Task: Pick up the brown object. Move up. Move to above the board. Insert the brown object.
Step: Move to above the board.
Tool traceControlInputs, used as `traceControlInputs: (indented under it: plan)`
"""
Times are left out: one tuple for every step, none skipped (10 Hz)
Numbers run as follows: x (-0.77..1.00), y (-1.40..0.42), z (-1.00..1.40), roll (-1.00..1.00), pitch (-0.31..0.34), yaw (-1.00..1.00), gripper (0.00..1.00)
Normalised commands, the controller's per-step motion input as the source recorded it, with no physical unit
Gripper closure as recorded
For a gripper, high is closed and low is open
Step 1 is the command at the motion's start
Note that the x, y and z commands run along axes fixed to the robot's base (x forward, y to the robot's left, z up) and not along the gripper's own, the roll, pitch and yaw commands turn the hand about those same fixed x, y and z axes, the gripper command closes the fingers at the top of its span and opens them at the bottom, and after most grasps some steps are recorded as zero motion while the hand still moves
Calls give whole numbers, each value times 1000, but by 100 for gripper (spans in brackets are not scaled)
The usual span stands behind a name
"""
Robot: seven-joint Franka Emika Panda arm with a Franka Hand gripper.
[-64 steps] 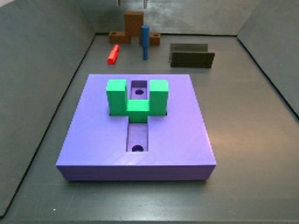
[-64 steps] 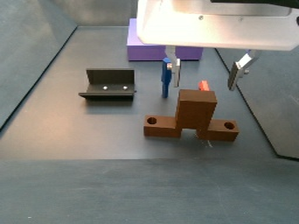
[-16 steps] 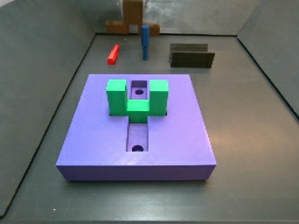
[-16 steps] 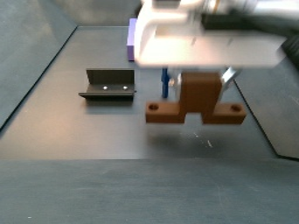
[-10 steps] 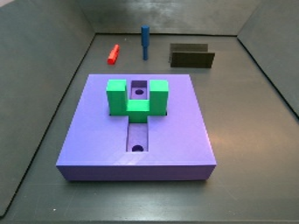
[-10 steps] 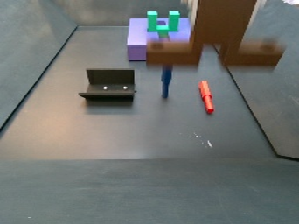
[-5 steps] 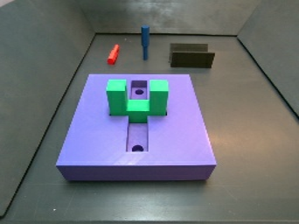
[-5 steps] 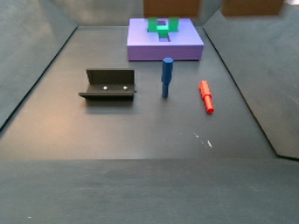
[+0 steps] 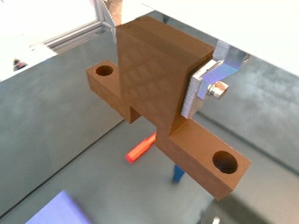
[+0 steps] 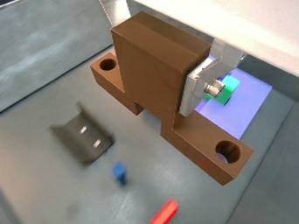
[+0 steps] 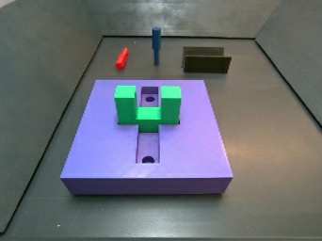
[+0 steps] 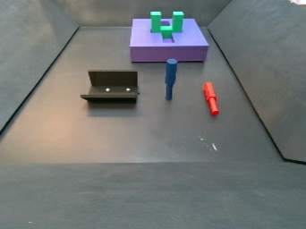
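Claw [image 9: 176, 83] is clamped on the brown object [image 9: 158, 79] in both wrist views, high off the floor and out of both side views; a silver finger [image 10: 201, 90] presses its upright block; down below sit the fixture [image 12: 111, 87], blue peg [image 12: 171, 78], red stick [image 12: 212, 97]; farthest back is the board [image 12: 169, 42] with its green block [image 12: 166, 22].

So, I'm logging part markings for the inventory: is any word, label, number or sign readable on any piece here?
None: no text shows on the brown object held in the gripper high above the floor, the board, the fixture, or either stick.
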Motion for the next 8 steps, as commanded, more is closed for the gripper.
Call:
traceControlInputs:
  plan:
    - [163, -1400, 155, 0, 52, 10, 100]
    - [174, -1400, 160, 6, 76, 3, 100]
    - [202, -1400, 163, 2, 111, 3, 100]
    - [225, -1400, 166, 11, 138, 12, 100]
    - [272, -1400, 180, 0, 165, 8, 100]
    - [207, -920, 130, 10, 170, 9, 100]
    - [140, -431, 72, 14, 155, 5, 100]
    - [93, -212, 45, 14, 119, 9, 100]
